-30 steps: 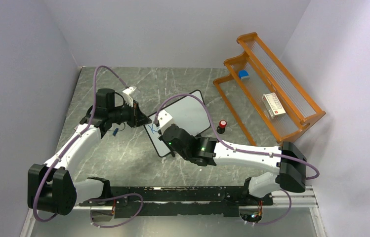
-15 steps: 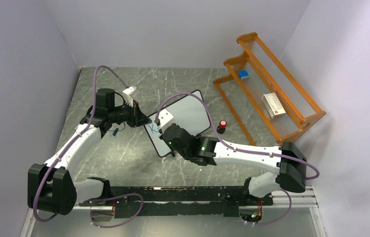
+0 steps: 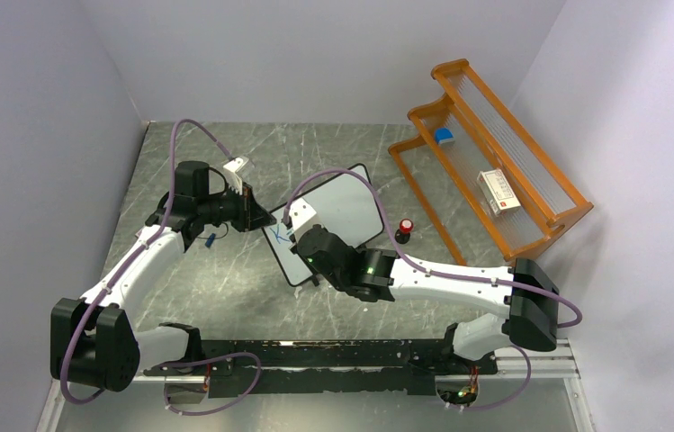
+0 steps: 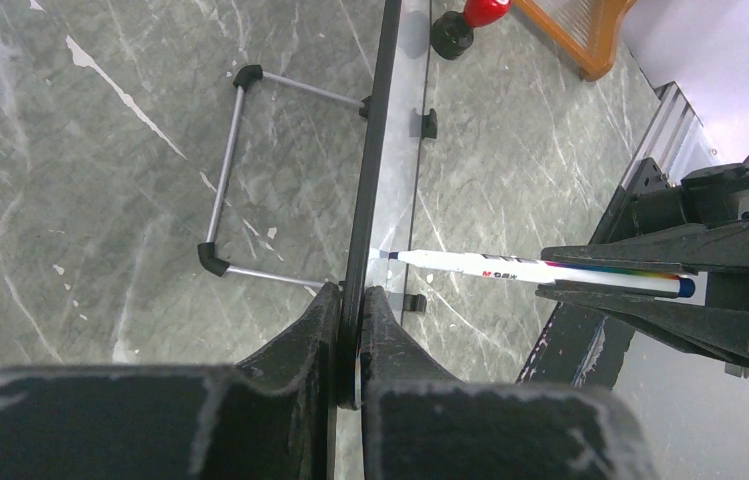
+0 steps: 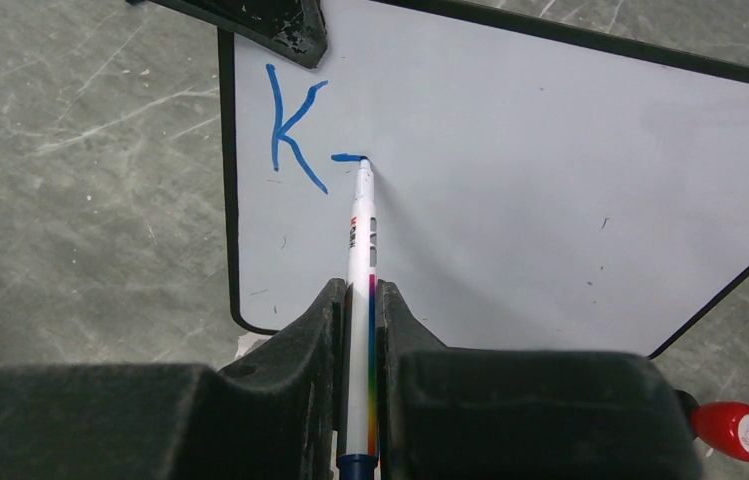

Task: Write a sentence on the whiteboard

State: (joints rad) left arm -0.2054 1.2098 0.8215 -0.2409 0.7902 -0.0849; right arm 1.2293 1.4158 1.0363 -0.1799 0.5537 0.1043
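The whiteboard (image 3: pixel 342 209) stands tilted on the table's middle, white with a thin black frame. My left gripper (image 4: pixel 351 300) is shut on its left edge (image 4: pixel 375 150), one finger on each face. My right gripper (image 5: pixel 358 295) is shut on a white marker (image 5: pixel 360 230) with a rainbow stripe. The marker's tip touches the board's face (image 5: pixel 550 180). Of the sentence, a blue "K" (image 5: pixel 290 130) and a short blue stroke (image 5: pixel 348 157) at the tip show near the board's upper left corner. In the top view the right gripper (image 3: pixel 301 236) covers the board's lower left part.
An orange rack (image 3: pixel 495 162) stands at the back right with a blue block (image 3: pixel 444 136) and a white box (image 3: pixel 499 192) on it. A red-topped item (image 3: pixel 404 227) sits right of the board. A wire stand (image 4: pixel 235 150) props the board's back. A small blue piece (image 3: pixel 211 240) lies by the left arm.
The right gripper has crept slightly along the board with the marker, and a short blue stroke now follows the K. The left arm and the board have not moved.
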